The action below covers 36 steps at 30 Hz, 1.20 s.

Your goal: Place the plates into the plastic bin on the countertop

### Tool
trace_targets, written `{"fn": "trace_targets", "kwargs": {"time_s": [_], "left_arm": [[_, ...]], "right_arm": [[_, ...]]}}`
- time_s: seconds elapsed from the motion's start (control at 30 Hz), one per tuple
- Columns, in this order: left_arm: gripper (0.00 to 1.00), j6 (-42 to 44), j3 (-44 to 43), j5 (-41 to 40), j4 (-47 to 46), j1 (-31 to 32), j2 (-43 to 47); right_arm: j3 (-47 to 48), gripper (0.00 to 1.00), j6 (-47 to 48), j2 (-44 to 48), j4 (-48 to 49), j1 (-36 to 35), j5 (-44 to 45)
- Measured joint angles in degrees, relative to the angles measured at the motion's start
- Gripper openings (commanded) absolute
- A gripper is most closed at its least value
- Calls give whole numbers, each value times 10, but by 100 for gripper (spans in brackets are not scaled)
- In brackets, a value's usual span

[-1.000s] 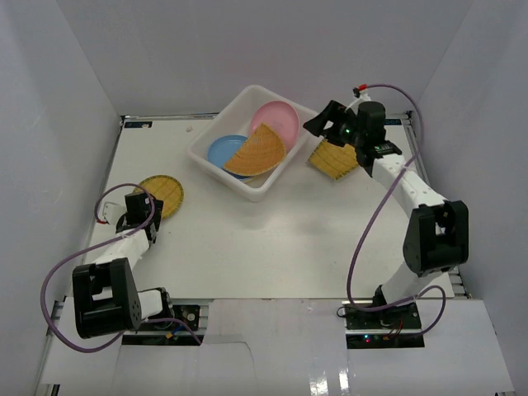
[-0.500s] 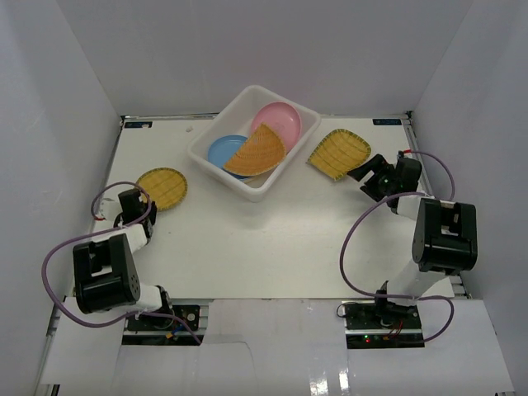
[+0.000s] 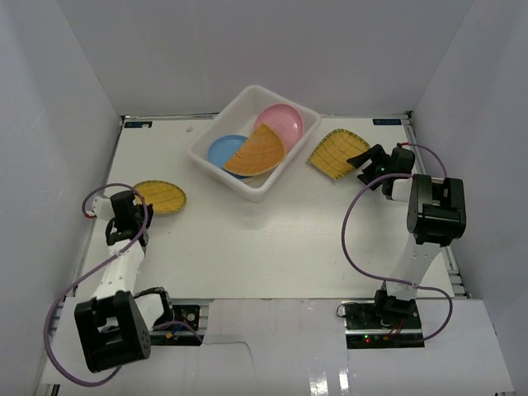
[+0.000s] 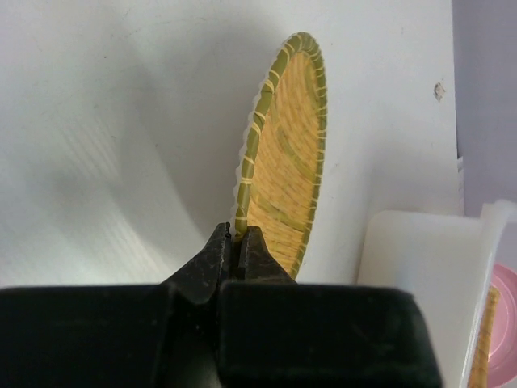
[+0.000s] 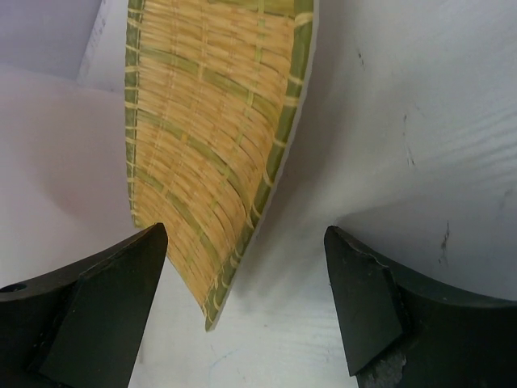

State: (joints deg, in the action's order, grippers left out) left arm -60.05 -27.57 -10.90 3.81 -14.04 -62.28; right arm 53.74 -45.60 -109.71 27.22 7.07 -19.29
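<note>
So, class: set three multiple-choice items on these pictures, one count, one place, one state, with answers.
1. How many plates lie in the plastic bin? A two B three C five
2. Where is the round woven plate? A in the bin B on the countertop's left side C beside the right arm
3. How do the jaws of the right gripper stand? A open B shut on a plate C shut on nothing
Answers: 1 B, pink plate, blue plate, fan-shaped woven plate. 2 B, the left gripper pinches its rim there. 3 A, spread either side of the squarish woven plate's edge.
</note>
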Motion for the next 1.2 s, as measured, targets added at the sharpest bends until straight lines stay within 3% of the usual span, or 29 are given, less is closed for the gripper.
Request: {"fn": "trace_targets", "kwargs": {"time_s": [0.17,0.27,0.37,0.4,0.5,0.63,0.9,1.1,1.13,1.2], "left_arm": [[0,47,-16,0,89,0,137],[0,64,-77,5,129,0,167],[0,67,-147,34,130,0,167],[0,66,-168,50,130,0,165],[0,55,-226,115,111,2,142],[0,28,-285,213,57,32,64],[0,53,-463,261,1,245,-243],[1,67,-540,267,14,270,-426],[9,69,-552,263,19,268,-450],[42,77,-577,260,36,264,-491]], "right_arm": [[24,70,-9,-24,7,0,2],[40,54,-23,-47,13,0,0],[47,31,-36,-62,17,0,-1],[47,19,-40,-64,15,0,0],[47,9,-63,-65,26,0,-4],[19,8,-70,-48,37,1,3],[-97,8,-61,120,23,17,25],[-112,8,-39,273,-3,26,25],[-107,8,-33,290,-8,24,24],[-80,8,-18,314,-35,10,24]]}}
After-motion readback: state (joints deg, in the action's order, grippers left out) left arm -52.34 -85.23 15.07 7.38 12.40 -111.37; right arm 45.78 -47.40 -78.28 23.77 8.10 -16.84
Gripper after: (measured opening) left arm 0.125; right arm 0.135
